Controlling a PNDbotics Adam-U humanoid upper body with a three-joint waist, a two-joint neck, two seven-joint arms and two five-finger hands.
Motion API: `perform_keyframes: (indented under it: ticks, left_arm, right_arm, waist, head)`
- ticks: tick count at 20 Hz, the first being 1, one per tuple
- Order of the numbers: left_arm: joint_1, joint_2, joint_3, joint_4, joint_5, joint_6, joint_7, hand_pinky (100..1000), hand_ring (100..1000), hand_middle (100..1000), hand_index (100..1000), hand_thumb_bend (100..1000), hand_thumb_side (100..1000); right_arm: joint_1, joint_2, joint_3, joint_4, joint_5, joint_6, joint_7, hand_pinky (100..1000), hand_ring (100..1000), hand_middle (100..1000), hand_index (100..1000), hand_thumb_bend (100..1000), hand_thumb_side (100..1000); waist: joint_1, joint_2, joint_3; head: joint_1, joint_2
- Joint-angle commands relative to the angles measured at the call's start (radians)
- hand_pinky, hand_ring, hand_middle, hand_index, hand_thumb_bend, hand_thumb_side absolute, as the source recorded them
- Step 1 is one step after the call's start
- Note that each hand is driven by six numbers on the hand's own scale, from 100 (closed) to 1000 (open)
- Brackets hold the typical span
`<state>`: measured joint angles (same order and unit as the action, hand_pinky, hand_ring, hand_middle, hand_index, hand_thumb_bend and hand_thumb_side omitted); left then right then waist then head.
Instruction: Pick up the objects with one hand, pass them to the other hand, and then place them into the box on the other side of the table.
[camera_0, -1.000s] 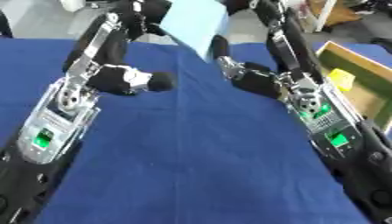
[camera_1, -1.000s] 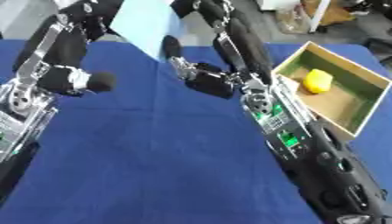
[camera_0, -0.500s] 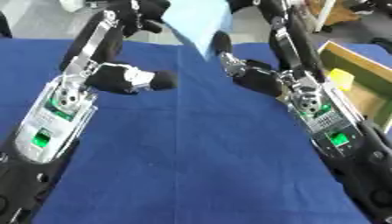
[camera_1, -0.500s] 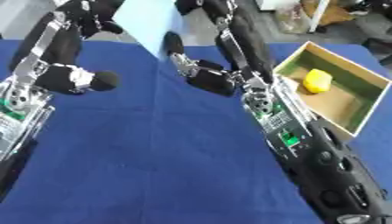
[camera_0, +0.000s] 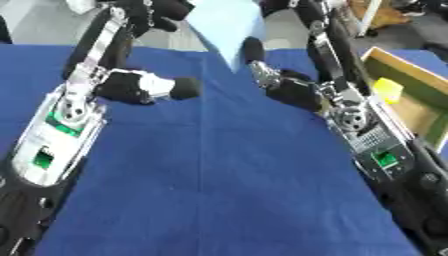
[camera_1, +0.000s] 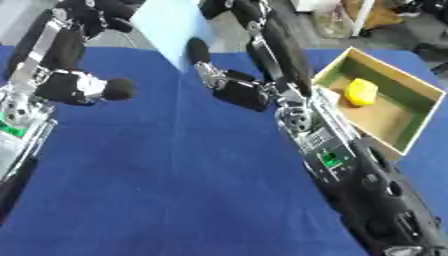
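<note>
A light blue, thick, block-shaped object (camera_0: 226, 25) hangs high over the far side of the blue table (camera_0: 210, 165), held up between my two raised arms. At the object's left edge my left hand (camera_0: 164, 10) is open, its fingertips just by it. My right hand (camera_1: 223, 7) meets the object's upper right edge and is cut off by the top of the view. On the right stands a wooden box (camera_1: 411, 125) with a green inside, and a yellow object (camera_1: 360, 92) lies in it.
Both forearms cross the table, the left one (camera_0: 61, 130) down the left side and the right one (camera_0: 367, 145) alongside the box. The box sits at the table's right edge. Floor and clutter show beyond the far edge.
The light blue object stays up between the two hands. Both arms have barely shifted, and the box shows at about the same place in the view.
</note>
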<state>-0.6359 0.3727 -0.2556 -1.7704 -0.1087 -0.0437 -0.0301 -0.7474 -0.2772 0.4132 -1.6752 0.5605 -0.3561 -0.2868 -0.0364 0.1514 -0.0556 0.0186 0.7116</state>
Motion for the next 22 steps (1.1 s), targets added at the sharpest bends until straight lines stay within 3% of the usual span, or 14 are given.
perform_keyframes:
  ticks: [1,10,22]
  left_arm:
    - [-0.019,0.022,0.024,-0.025,-0.04,0.001,0.029,733,732,748,691,1000,499]
    - [-0.008,0.02,0.079,-0.049,-0.097,-0.002,0.102,732,731,746,692,1000,525]
    - [0.036,0.063,0.208,-0.108,-0.139,-0.002,0.197,732,732,745,696,1000,558]
  right_arm:
    - [-0.014,-0.015,-0.012,-0.022,-0.004,0.001,-0.003,842,646,413,894,100,100]
    - [-0.003,-0.023,-0.023,-0.014,-0.001,0.008,-0.018,843,644,411,891,100,100]
    - [0.039,-0.08,-0.072,0.0,0.015,0.033,-0.062,843,644,411,890,100,100]
  waist:
    - [0.014,-0.019,-0.002]
    - [0.014,-0.02,-0.005]
    - [0.011,-0.025,-0.008]
  head:
    - [-0.004,-0.002]
    - [-0.014,-0.002]
    - [-0.035,-0.009]
